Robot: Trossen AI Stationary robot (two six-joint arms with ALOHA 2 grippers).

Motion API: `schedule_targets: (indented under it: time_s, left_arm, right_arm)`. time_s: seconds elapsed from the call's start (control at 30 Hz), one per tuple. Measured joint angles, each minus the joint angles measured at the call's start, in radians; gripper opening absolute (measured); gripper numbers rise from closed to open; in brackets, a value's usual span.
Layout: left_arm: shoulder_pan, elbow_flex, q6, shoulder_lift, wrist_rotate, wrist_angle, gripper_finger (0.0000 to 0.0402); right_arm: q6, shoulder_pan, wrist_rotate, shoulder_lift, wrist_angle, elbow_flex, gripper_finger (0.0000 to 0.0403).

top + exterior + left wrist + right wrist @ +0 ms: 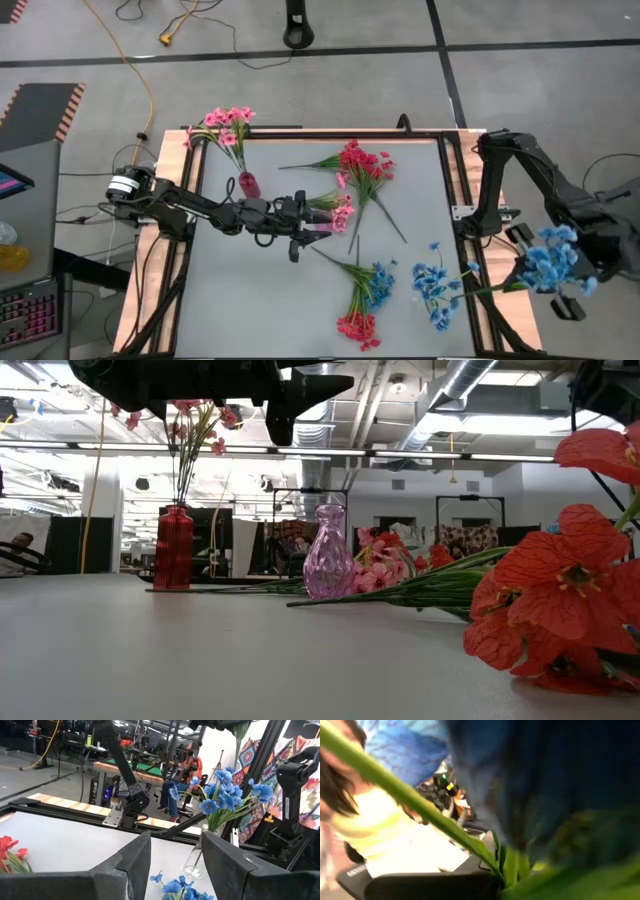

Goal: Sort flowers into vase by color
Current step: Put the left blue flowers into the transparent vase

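The left gripper (318,232) hovered mid-counter, fingers (131,861) parted and empty, just beside a pink-blossomed sprig (340,210). The right gripper (567,290), fingers closed, held a blue-blossomed sprig beside others in a clear glass vase (196,858) at the right edge.

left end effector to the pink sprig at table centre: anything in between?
The pink vase. The left end effector is open and empty, right beside the pink sprig, with the pink vase between them.

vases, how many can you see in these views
3: a red vase holding pink flowers at the far left, a pink vase mid-table, a clear vase holding blue flowers at right. More may be hidden.
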Motion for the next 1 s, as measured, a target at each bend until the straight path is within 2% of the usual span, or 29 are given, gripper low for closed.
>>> schedule_targets:
  time_s: [0.47,0.67,0.8,1.0]
  left_arm:
    - [0.000,0.000,-0.041,0.000,0.000,0.000,0.0162]
    - [0.000,0.000,-0.041,0.000,0.001,0.000,0.0162]
    - [0.000,0.000,-0.041,0.000,0.000,0.000,0.0162]
    - [0.000,0.000,-0.041,0.000,0.001,0.000,0.0162]
  right_arm:
    - [0.000,-0.035,0.021,0.115,-0.038,0.000,0.0037]
    - [0.021,-0.069,0.066,0.124,-0.056,0.000,0.0037]
    - [0.135,-0.100,0.056,0.124,-0.155,0.000,0.0037]
    - [0.464,-0.134,0.035,0.124,-0.389,0.000,0.0037]
